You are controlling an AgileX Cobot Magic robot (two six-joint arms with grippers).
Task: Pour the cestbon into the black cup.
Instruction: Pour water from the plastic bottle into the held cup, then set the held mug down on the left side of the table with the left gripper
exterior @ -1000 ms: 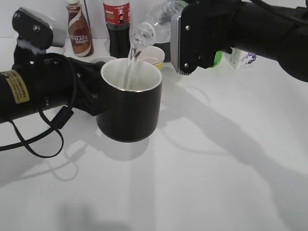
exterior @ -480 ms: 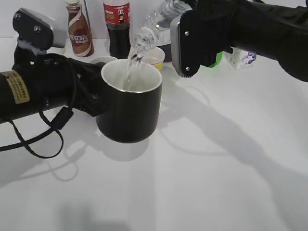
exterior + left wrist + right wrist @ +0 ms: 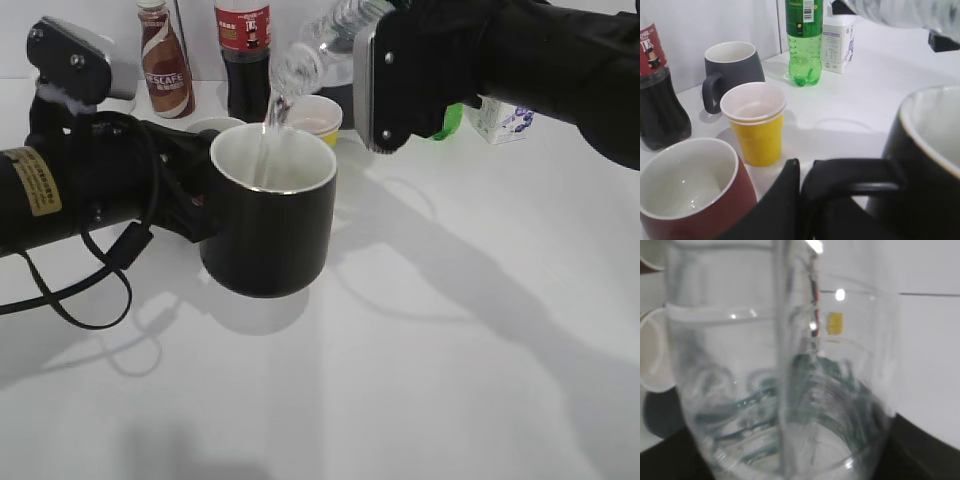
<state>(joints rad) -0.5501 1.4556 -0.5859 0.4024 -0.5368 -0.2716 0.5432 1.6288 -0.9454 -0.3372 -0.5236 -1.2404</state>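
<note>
The cestbon (image 3: 318, 45) is tilted neck-down above the black cup (image 3: 268, 215), its mouth just over the far rim, and a thin stream of water runs from it into the white inside of the cup. The right gripper (image 3: 400, 80) holds the bottle by its body, jaws clamped on it; in the right wrist view the clear ridged plastic (image 3: 785, 390) fills almost the whole picture. The left gripper (image 3: 190, 195) is at the cup's handle (image 3: 850, 182), jaws closed on it, and the cup is held up in the air, well clear of the white surface (image 3: 430, 380). Behind it stand a yellow paper cup (image 3: 756, 127), a brown mug (image 3: 690, 197), a dark grey mug (image 3: 730, 67), a green soda bottle (image 3: 804, 45), a dark cola bottle (image 3: 243, 55) and a Nescafe bottle (image 3: 163, 60).
</note>
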